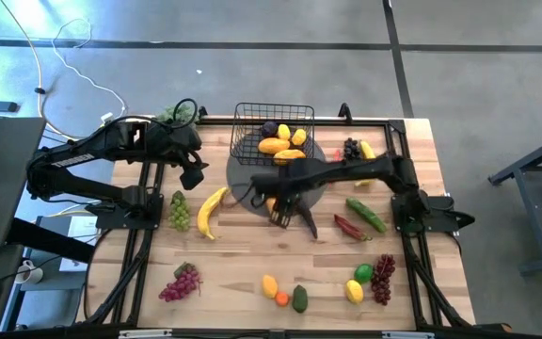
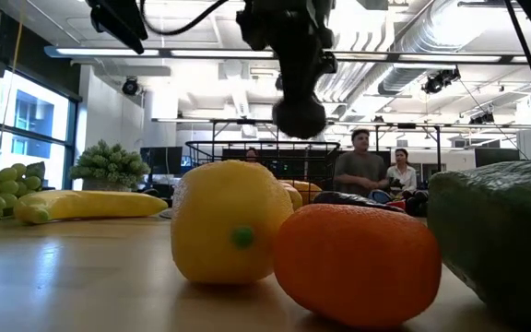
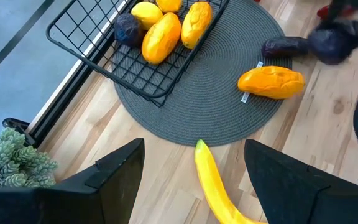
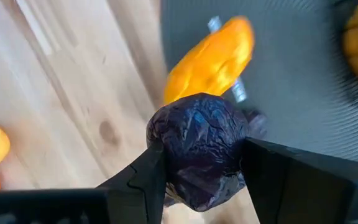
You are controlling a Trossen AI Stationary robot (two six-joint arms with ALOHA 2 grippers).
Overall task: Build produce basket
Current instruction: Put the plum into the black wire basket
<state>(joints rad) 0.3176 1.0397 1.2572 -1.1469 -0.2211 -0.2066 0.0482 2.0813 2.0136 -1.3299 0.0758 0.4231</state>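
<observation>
The black wire basket [image 1: 271,132] stands on the far part of a round grey mat [image 1: 243,174] and holds several yellow and orange fruits and a dark purple one [image 3: 127,28]. My right gripper [image 4: 201,163] hangs over the mat's near edge [image 1: 280,205], shut on a dark purple wrinkled fruit [image 4: 197,137]. An orange mango [image 3: 271,82] lies on the mat just beside it. My left gripper [image 3: 194,180] waits open above the table's left part [image 1: 194,174], over the far tip of a yellow banana [image 1: 210,212]. My right gripper pinches the purple fruit by two opposite sides [image 4: 163,152] between its two fingers, which come from above and point down. The fruit [image 2: 300,117] hangs at the fingers' free ends, lifted clear of the mat and table.
Produce lies scattered on the wooden table: green grapes [image 1: 179,209], red grapes [image 1: 181,282], a chili [image 1: 349,227], a cucumber [image 1: 365,214], and lemon, orange and avocado [image 1: 300,298] near the front edge. A leafy bunch [image 3: 11,155] sits far left. People [image 2: 362,166] stand beyond the table.
</observation>
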